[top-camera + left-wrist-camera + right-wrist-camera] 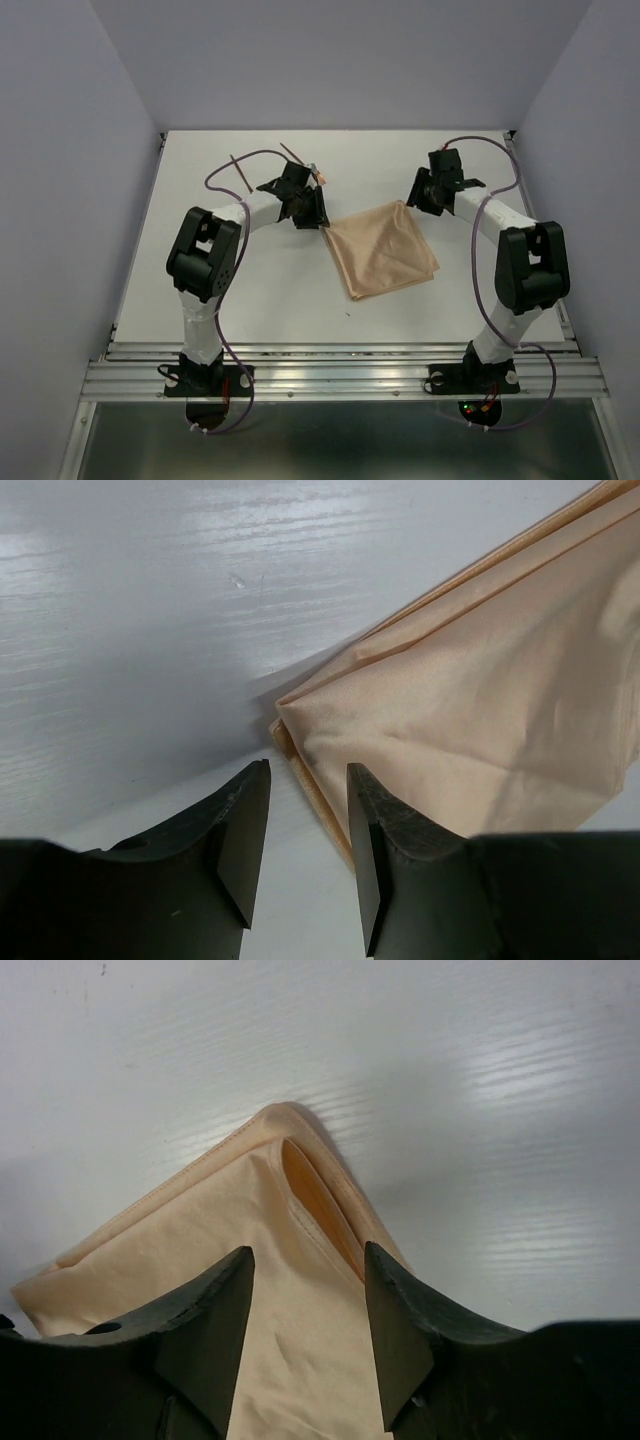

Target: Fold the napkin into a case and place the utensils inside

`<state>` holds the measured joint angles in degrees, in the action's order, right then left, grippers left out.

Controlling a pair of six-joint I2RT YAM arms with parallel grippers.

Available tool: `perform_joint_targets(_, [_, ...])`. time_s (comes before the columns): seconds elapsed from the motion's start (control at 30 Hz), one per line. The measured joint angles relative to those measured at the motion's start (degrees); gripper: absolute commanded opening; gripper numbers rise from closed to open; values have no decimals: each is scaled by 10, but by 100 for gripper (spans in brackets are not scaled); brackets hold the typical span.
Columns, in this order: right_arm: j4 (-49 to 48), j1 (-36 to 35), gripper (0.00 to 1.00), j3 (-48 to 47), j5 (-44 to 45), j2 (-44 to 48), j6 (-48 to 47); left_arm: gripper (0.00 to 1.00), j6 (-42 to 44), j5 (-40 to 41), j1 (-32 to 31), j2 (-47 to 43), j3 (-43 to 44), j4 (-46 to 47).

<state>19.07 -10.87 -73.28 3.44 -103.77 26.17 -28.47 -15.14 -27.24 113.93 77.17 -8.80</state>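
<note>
So the napkin (382, 250) is folded into a rough square, lying flat around the middle of the desk (280, 300). The left gripper (308, 765) is at its left corner with the jaws partly apart, clamping nothing. The right gripper (309, 1248) straddles the far corner, jaws apart too, not pinching. Both utensils (240, 172) lie behind the left arm, off the napkin.

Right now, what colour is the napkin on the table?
The napkin is plain peach-tan with no pattern. It shows best in the left wrist view.
</note>
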Motion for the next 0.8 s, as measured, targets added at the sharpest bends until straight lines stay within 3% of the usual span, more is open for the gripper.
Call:
perform_joint_targets(0.17, [-4,21,44,44,22,45,7,47,2,21,0,-28,12,-14])
perform_joint_targets(0.6, [9,34,36,140,23,46,17,44,6,44,0,-71,17,-39])
perform_joint_targets(0.8, [-20,34,17,179,12,64,22,43,6,39,0,-72,19,-49])
